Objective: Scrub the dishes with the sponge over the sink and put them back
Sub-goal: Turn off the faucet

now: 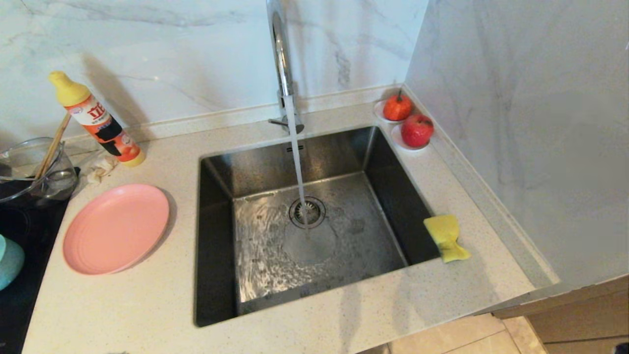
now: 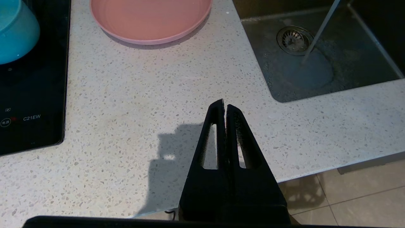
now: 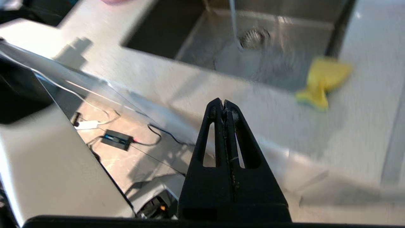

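Note:
The pink plate lies flat on the counter left of the sink. A teal bowl rests on the black hob at the far left. The yellow sponge sits crumpled on the sink's right rim. Water runs from the chrome tap onto the drain. My left gripper is shut and empty above the counter's front edge. Shut and empty too, my right gripper hangs over the counter's front edge, well short of the sponge. Neither arm shows in the head view.
A detergent bottle, a clear glass bowl with chopsticks and a crumpled scrap stand at the back left. Two red fruits on small dishes sit in the back right corner. A marble wall rises on the right.

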Robot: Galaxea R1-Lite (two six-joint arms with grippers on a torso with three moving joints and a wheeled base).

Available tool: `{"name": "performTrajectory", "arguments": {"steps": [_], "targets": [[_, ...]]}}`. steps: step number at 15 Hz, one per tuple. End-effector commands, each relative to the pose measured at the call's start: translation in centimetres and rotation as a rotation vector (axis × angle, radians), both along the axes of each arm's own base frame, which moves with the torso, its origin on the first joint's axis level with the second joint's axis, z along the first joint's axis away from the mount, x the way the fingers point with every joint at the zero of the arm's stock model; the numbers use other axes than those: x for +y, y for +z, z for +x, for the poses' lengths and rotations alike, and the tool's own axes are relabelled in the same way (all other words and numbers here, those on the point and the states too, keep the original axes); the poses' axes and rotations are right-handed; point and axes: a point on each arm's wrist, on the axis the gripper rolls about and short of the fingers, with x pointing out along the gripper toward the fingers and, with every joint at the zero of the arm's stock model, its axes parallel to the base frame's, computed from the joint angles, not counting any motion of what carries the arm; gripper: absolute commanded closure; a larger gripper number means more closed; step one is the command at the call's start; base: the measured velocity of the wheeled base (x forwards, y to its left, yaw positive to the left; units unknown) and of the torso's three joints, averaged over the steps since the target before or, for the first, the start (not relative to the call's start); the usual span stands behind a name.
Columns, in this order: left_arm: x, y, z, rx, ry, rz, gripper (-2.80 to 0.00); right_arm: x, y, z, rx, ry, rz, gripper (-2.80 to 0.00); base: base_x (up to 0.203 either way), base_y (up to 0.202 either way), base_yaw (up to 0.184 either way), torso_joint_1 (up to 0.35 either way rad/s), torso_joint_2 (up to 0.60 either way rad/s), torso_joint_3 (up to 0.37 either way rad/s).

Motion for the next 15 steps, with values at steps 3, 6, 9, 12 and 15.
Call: {"name": "performTrajectory", "arguments": {"steps": [3, 6, 9, 12, 15], "targets": [[0.0, 0.0, 0.0, -0.001, 0.000, 0.000, 0.00, -0.4, -3.1, -2.2, -0.054, -0.064, 0.009, 0.00, 0.000, 0.000, 0.000, 0.000, 0.00, 0.000], [0.0, 0.0, 0.0, -0.001, -0.001, 0.000, 0.00, -0.4, -5.2, -2.6, -0.044, -0.123, 0.004, 0.00, 0.000, 0.000, 0.000, 0.000, 0.00, 0.000], [0.0, 0.0, 0.0, -0.001, 0.001, 0.000, 0.00, -0.4, -6.6, -3.0, -0.058, -0.191, 0.005, 0.00, 0.000, 0.000, 0.000, 0.000, 0.00, 0.000], [0.0, 0.0, 0.0, -0.001, 0.000, 0.000, 0.00, -0.5, -8.4, -3.1, -0.055, -0.294, -0.005, 0.00, 0.000, 0.000, 0.000, 0.000, 0.00, 0.000], [0.0, 0.0, 0.0, -0.001, -0.001, 0.000, 0.00, -0.9, -9.8, -3.8, -0.127, -0.469, -0.018, 0.00, 0.000, 0.000, 0.000, 0.000, 0.00, 0.000]]}}
